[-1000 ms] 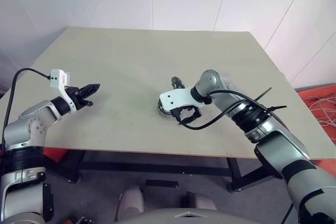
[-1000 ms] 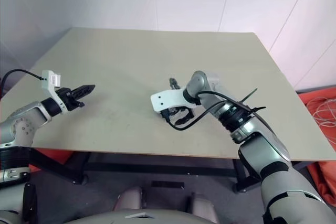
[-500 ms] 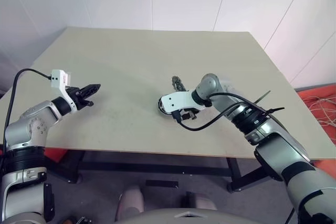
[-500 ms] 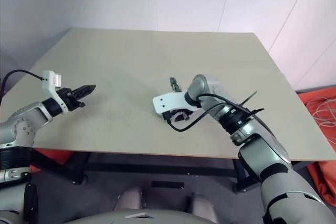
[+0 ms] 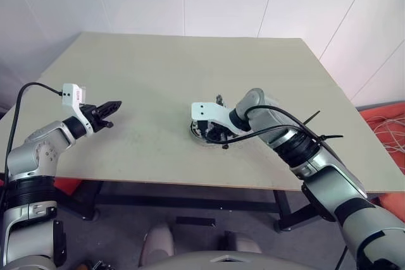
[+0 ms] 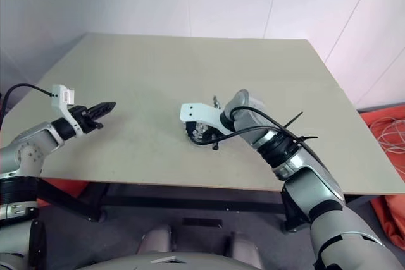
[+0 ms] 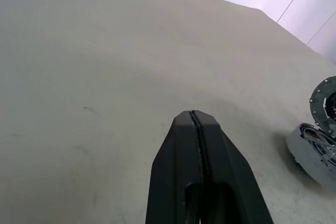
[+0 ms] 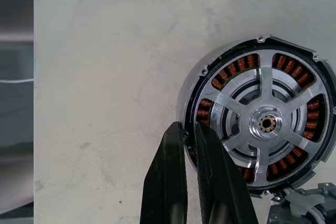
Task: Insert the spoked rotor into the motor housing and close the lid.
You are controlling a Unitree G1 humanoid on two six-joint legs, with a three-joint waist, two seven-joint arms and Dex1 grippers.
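Observation:
The motor housing (image 8: 195, 80) lies flat on the table near its middle, its copper-brown windings ringed by a silver rim. The spoked rotor (image 8: 266, 124) sits inside it, spokes and pale hub facing up. My right gripper (image 8: 187, 127) points steeply down at the housing's near edge, one finger outside the rim and one over the windings, pinched shut on the rim. From the head it shows at the housing (image 5: 201, 129) under the white wrist mount. My left gripper (image 5: 114, 105) hovers shut and empty over the table's left side, well apart. The lid stands open at the housing's edge.
The beige table (image 5: 158, 67) has open surface all around the housing. The open lid stands just behind the housing. Cables loop from my right forearm (image 5: 278, 132) over the table. Red material with white cord (image 5: 386, 131) lies on the floor at the right.
My right wrist has rolled over the housing, swinging its white mount up and left, and its fingers have closed from wide open onto the rim. The left arm has not moved.

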